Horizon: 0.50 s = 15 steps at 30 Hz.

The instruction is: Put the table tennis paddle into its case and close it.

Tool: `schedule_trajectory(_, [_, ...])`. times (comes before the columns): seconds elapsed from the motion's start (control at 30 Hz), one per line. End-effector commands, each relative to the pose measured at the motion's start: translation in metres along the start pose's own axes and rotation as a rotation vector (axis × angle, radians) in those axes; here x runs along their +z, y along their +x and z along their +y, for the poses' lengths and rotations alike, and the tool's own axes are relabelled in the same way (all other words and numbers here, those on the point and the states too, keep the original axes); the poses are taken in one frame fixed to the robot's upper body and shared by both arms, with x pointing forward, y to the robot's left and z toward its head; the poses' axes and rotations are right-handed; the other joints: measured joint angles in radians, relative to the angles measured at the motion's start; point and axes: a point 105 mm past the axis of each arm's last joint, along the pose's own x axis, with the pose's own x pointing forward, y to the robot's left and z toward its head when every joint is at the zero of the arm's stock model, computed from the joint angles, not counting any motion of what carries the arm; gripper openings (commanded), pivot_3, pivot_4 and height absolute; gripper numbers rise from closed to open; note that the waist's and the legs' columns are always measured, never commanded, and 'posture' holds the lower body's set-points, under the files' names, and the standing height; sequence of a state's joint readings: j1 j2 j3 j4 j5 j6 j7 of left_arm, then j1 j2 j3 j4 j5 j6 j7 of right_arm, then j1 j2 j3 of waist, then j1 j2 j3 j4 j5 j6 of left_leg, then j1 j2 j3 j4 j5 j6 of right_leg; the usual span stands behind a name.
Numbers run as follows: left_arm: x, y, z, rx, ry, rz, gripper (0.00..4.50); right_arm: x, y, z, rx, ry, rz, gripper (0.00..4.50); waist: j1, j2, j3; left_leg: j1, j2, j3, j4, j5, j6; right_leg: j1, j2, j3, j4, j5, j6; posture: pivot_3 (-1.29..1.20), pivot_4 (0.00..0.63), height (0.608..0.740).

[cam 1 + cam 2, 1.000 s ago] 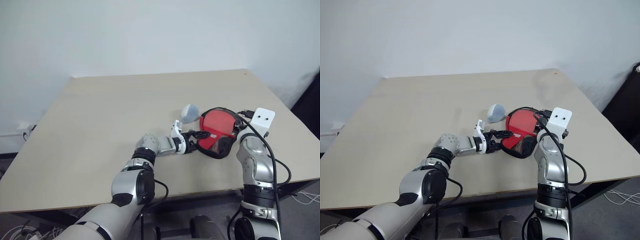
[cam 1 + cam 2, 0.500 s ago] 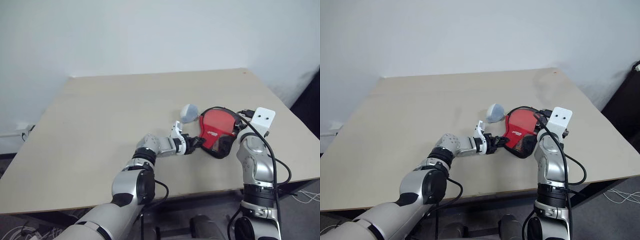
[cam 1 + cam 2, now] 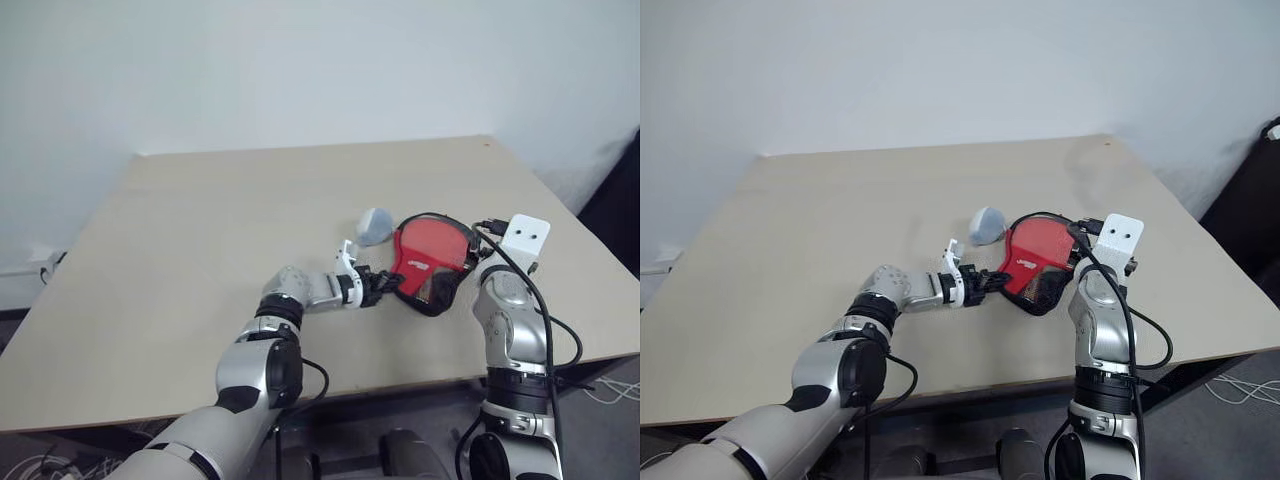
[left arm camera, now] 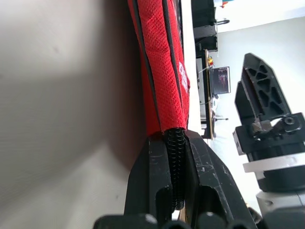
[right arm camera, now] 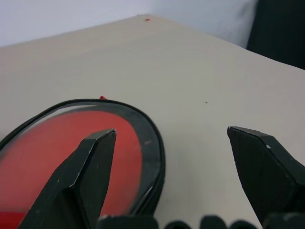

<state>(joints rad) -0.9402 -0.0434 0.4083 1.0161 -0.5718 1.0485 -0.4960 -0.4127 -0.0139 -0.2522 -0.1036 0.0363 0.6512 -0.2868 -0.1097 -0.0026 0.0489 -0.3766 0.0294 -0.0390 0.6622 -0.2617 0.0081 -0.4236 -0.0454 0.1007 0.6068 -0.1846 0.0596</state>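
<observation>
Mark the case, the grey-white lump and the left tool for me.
case (image 3: 432, 248), left eye view, on its red panel.
grey-white lump (image 3: 375, 226), left eye view, on its rounded top.
left tool (image 4: 175, 191), left wrist view, between fingertips, clamped on the case's zipper rim.

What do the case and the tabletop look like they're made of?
The case: woven red mesh fabric, judging by its dimpled weave, edged with a black coil zipper rim, likely plastic. The table: smooth matte beige board, probably laminate; no grain shows.

Arms: silver-grey shells, black joints.
Left gripper (image 3: 377, 285): black fingers, white wrist bracket.
Right gripper (image 5: 171, 179): black wedge-shaped fingers.
Cables: black, looping along the right forearm.
</observation>
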Motion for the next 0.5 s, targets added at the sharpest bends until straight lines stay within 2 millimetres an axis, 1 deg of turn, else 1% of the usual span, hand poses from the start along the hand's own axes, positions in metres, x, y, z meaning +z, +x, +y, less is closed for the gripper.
schedule_trajectory(0.03, [0.015, -0.016, -0.014, -0.067, 0.053, -0.028, 0.01, 0.019, -0.001, 0.003, 0.006, 0.009, -0.072, 4.05, 0.000, 0.000, 0.000, 0.000, 0.000, 0.000, 0.000, 0.000, 0.000, 0.000, 0.000, 0.000, 0.000, 0.000, 0.000, 0.00, 0.000, 0.740])
schedule_trajectory(0.13, [0.014, -0.030, -0.013, -0.084, 0.082, -0.003, 0.01, 0.019, -0.001, 0.003, 0.007, 0.007, -0.072, 4.05, -0.003, 0.000, 0.000, 0.000, 0.000, 0.000, -0.001, 0.000, 0.000, 0.000, 0.000, 0.000, 0.000, 0.000, 0.000, 0.00, 0.000, 0.740])
schedule_trajectory(0.27, [0.008, -0.045, -0.009, -0.084, 0.107, 0.037, 0.01, 0.019, 0.000, 0.003, 0.009, 0.004, -0.073, 4.05, -0.003, 0.000, 0.000, 0.000, 0.000, 0.000, 0.000, 0.000, 0.000, 0.000, 0.000, 0.000, 0.000, 0.000, 0.000, 0.00, 0.000, 0.740])
schedule_trajectory(0.5, [-0.013, -0.072, -0.001, -0.064, 0.143, 0.111, 0.01, 0.017, 0.000, 0.006, 0.017, -0.001, -0.069, 4.05, -0.004, 0.000, 0.000, 0.000, 0.000, 0.000, -0.001, 0.000, 0.000, 0.000, 0.000, 0.001, 0.001, 0.000, 0.000, 0.00, 0.000, 0.740])
